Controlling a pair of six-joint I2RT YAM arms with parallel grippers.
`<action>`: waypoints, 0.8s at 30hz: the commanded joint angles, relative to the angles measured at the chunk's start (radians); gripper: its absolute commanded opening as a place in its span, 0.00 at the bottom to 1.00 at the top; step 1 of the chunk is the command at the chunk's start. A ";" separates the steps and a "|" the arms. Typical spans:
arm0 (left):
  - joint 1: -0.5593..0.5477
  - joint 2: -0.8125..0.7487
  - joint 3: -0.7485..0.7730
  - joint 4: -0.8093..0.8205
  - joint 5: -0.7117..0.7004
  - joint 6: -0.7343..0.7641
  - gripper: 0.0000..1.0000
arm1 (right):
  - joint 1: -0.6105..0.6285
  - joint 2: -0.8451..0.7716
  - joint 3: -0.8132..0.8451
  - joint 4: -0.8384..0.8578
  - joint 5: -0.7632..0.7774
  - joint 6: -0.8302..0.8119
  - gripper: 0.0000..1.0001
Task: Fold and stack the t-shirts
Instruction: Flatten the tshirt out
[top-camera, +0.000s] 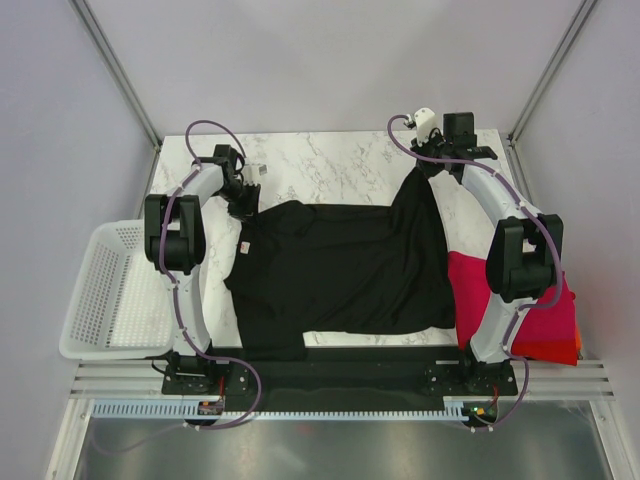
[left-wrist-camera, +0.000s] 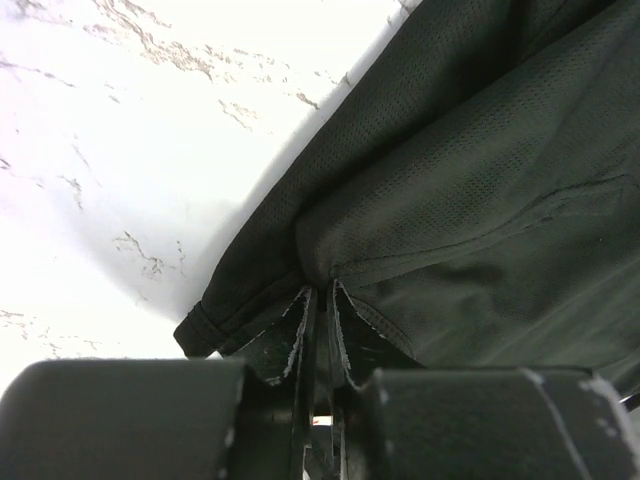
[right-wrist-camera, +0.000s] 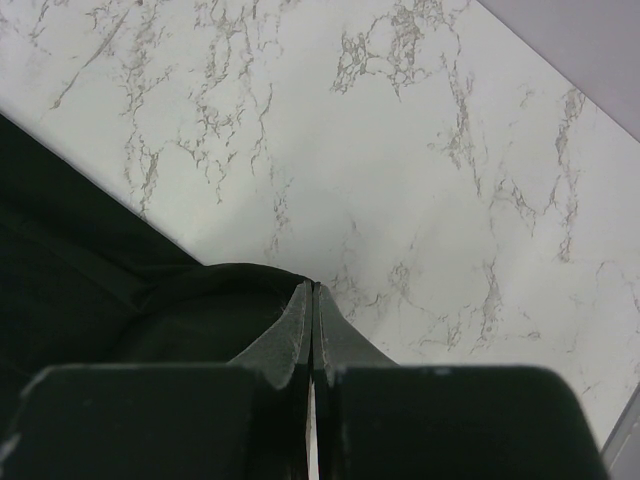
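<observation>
The task looks partly done. At the right edge of the white marble-patterned table top (top-camera: 330, 165) lies a folded magenta-red t-shirt (top-camera: 470, 288), with an orange-red t-shirt (top-camera: 562, 352) showing at its near corner, apparently under it; the right arm crosses in front of this pile, so how neatly it sits cannot be told. What is left, in my judgement, is the plain black short-sleeved cloth t-shirt (top-camera: 340, 265), which lies unfolded across the middle of the table, its near hem reaching the table's near edge, and which has yet to be folded and put on that pile. Both arms hold it by its far edge: the left gripper (top-camera: 244, 203) at the far left corner and the right gripper (top-camera: 428, 166) at the far right, where the cloth is drawn up into a peak toward the back of the table. The overhead view gives this whole layout, along with the white mesh plastic basket (top-camera: 110, 290) at the left edge beside the left arm, which holds no cloth that I can see, but it is too coarse to show the fingers. The wrist views fill that in: on the left, the fingers are pressed nearly together with a fold of the black mesh-textured fabric pinched between their tips; on the right, the fingers are closed to a thin slit, with a hump of black cloth gathered at their tips and bare marble beyond. Neither wrist view shows the folded shirts or the basket.
</observation>
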 joint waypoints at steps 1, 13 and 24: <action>-0.007 -0.018 0.034 0.004 -0.013 0.028 0.12 | 0.002 -0.013 0.014 0.027 -0.002 -0.007 0.00; -0.007 -0.144 0.064 -0.001 -0.051 0.062 0.02 | 0.000 -0.035 0.021 0.028 0.006 -0.007 0.00; -0.007 -0.195 0.054 -0.007 -0.045 0.071 0.19 | -0.003 -0.073 0.009 0.030 0.003 -0.003 0.00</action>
